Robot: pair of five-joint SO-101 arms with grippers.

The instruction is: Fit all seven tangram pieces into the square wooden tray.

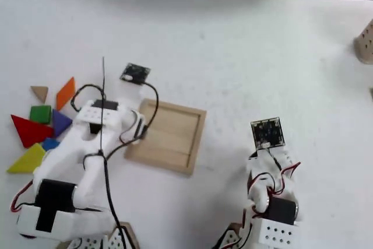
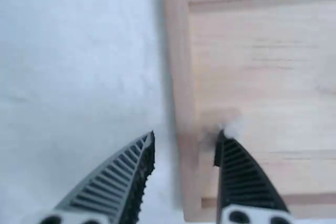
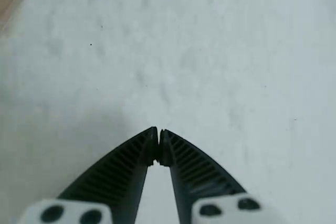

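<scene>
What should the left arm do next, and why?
Probably keep the left gripper at the tray's rim and drag the tray to the left, turning it straight. The gripper is open and holds nothing, set astride the tray's rim. The tray is empty, and all seven pieces lie on the table beside that arm.

I'm seeing bright, even light washing over the white table (image 1: 233, 39). Soft shadows are hugging the tray (image 2: 177, 66) along its edge.
</scene>
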